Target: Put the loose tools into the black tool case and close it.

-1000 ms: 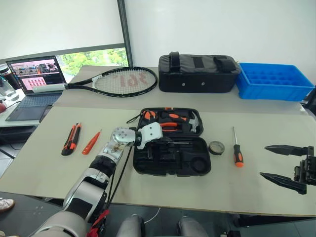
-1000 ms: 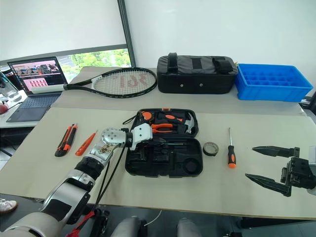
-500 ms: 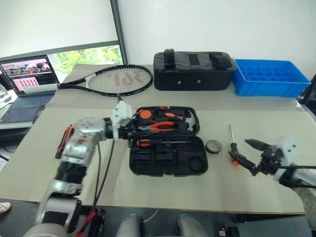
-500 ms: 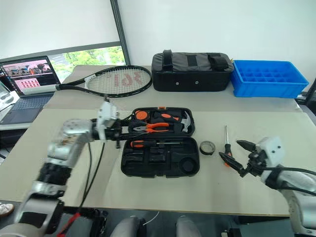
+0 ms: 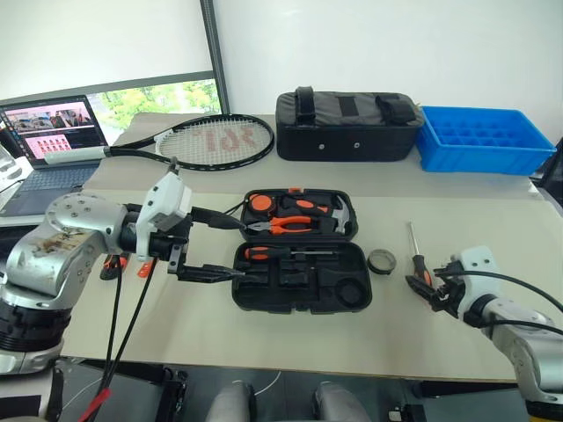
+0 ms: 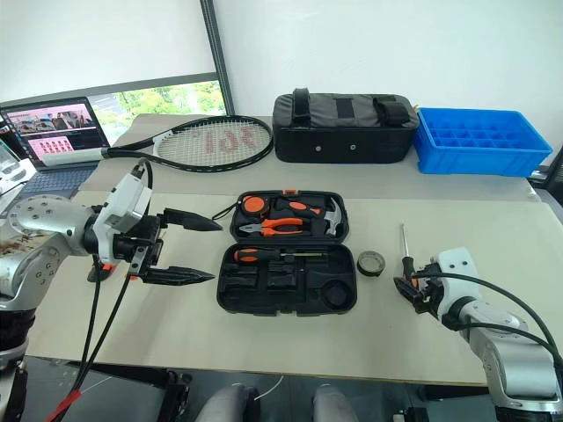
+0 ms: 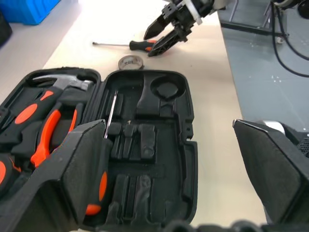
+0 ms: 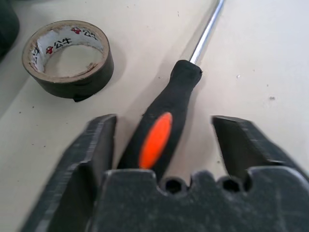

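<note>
The black tool case [image 5: 303,306] lies open in the middle of the table. Pliers, a hammer and other tools fill its lid, and a black-and-orange screwdriver [image 5: 268,253] lies in the near half. My left gripper [image 5: 246,251] hovers open and empty just left of the case. Right of the case lie a small black tape roll [image 5: 382,260] and a second screwdriver [image 8: 164,125]. My right gripper [image 5: 422,288] is low over that screwdriver's handle, open, one finger on each side with gaps. Orange bits of other tools [image 5: 143,267] peek out from behind my left arm.
A tennis racket [image 5: 207,141], a black fabric bag [image 5: 347,127] and a blue tray [image 5: 484,141] line the back table. A laptop [image 5: 48,132] stands at the far left. The table's front edge runs close below the case.
My left gripper opened, leaving a screwdriver in the case, then rose and drew back to the left. My right gripper came down over the table screwdriver and its fingers narrowed.
</note>
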